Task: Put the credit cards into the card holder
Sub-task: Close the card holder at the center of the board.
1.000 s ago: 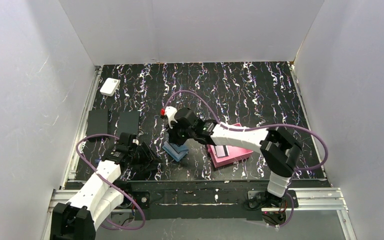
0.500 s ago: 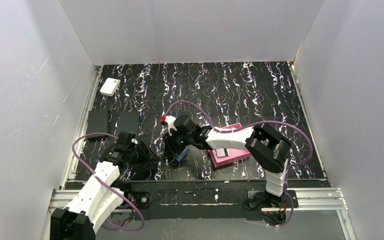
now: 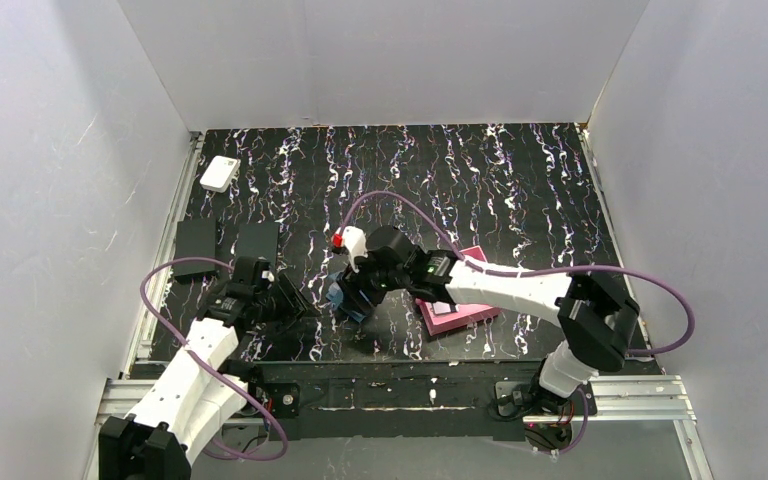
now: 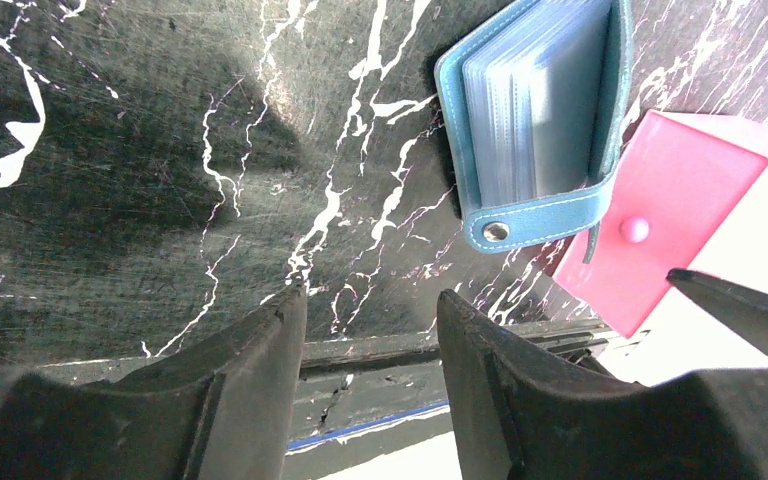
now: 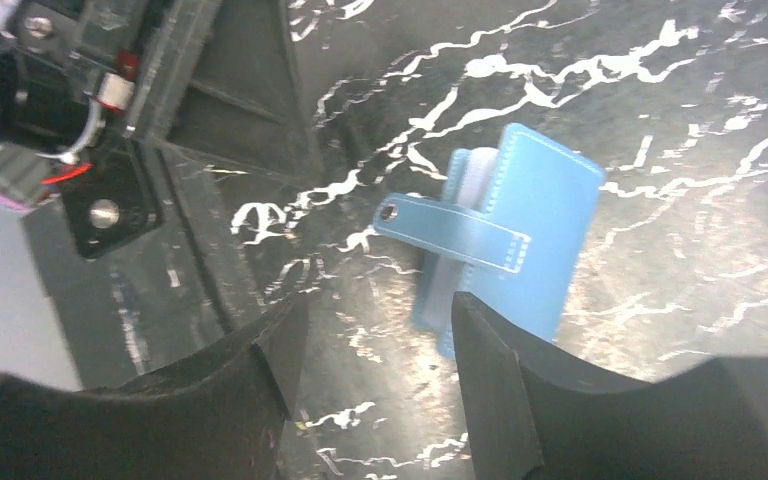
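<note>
The teal-blue card holder (image 3: 340, 298) lies on the black marbled mat, its snap tab (image 5: 450, 231) unfastened and sticking out. In the left wrist view the card holder (image 4: 540, 110) shows its clear pockets at the open edge. My right gripper (image 3: 354, 290) hovers right over it, open, and the card holder (image 5: 535, 235) sits just beyond the right gripper (image 5: 375, 305) tips, with nothing between the jaws. My left gripper (image 3: 295, 300) is open and empty a little to the holder's left; the left gripper (image 4: 370, 298) frames only bare mat. A grey-white striped credit card (image 3: 446, 306) lies in the pink tray.
The pink square tray (image 3: 472, 316) sits right of the holder, under the right forearm; its corner is the pink tray (image 4: 680, 220) in the left wrist view. Two black slabs (image 3: 195, 248) (image 3: 257, 243) and a white box (image 3: 220, 173) lie at the far left.
The right gripper went from shut to open and shifted slightly right, leaving the card holder on the mat. The left arm edged a little toward the holder.
</note>
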Tool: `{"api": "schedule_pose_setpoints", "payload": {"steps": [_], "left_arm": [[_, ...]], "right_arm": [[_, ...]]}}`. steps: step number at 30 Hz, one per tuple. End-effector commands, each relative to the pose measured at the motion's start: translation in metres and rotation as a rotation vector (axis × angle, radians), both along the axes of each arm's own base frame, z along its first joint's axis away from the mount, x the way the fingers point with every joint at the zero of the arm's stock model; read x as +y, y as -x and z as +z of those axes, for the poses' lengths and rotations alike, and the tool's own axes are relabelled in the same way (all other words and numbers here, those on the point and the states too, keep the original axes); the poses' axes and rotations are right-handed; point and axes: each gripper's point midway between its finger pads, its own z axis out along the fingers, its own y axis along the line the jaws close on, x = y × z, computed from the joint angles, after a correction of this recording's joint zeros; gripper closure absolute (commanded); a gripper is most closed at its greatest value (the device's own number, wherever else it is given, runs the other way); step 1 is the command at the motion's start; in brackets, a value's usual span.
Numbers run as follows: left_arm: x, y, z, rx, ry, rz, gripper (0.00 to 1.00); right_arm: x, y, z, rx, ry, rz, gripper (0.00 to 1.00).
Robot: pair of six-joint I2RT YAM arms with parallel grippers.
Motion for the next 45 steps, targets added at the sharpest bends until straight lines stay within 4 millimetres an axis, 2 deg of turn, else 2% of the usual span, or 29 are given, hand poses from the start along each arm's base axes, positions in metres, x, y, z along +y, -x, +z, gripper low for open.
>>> {"api": "schedule_pose_setpoints", "payload": {"steps": [1,3,5,7,9,13,14,16,20,27,33,38,42,45], "left_arm": [[-0.003,-0.004,0.010,-0.014,0.016,-0.007,0.50],[-0.008,-0.005,0.014,-0.011,0.041,-0.020,0.50],[-0.010,-0.005,0.016,0.002,0.050,-0.025,0.45],[-0.009,-0.012,0.024,0.005,0.052,-0.019,0.24],[-0.010,-0.020,0.029,0.000,0.083,0.007,0.18],[-0.024,-0.036,0.030,0.020,0.228,0.040,0.18],[-0.029,-0.045,0.028,0.017,0.275,0.052,0.18],[-0.032,-0.061,0.022,-0.035,0.290,0.042,0.19],[-0.036,-0.067,0.007,-0.021,0.296,-0.011,0.23],[-0.030,-0.076,-0.011,-0.075,0.222,-0.044,0.33],[-0.033,-0.083,-0.027,-0.096,0.193,-0.083,0.39],[-0.029,-0.080,-0.040,-0.135,0.109,-0.116,0.31],[-0.038,-0.075,-0.046,-0.134,0.102,-0.132,0.31],[-0.051,-0.070,-0.050,-0.108,0.171,-0.118,0.33]], "right_arm": [[-0.017,-0.024,-0.002,-0.205,0.045,-0.018,0.36],[-0.020,-0.035,-0.002,-0.292,0.054,-0.019,0.32],[-0.013,-0.031,-0.022,-0.306,0.080,0.071,0.29],[-0.007,-0.024,-0.045,-0.325,0.097,0.114,0.29],[-0.006,-0.022,-0.060,-0.399,0.152,0.082,0.29],[-0.007,-0.017,-0.069,-0.466,0.204,0.043,0.31],[-0.005,-0.009,-0.076,-0.471,0.222,0.047,0.31],[-0.016,-0.015,-0.100,-0.463,0.280,-0.026,0.35],[-0.024,-0.014,-0.107,-0.455,0.259,-0.057,0.42],[-0.032,-0.007,-0.127,-0.428,0.299,-0.020,0.61],[-0.033,0.007,-0.129,-0.377,0.240,0.002,0.66],[-0.036,0.013,-0.131,-0.347,0.217,0.001,0.68],[-0.033,0.015,-0.128,-0.335,0.197,0.003,0.68],[-0.030,0.016,-0.125,-0.328,0.172,0.006,0.68]]}}
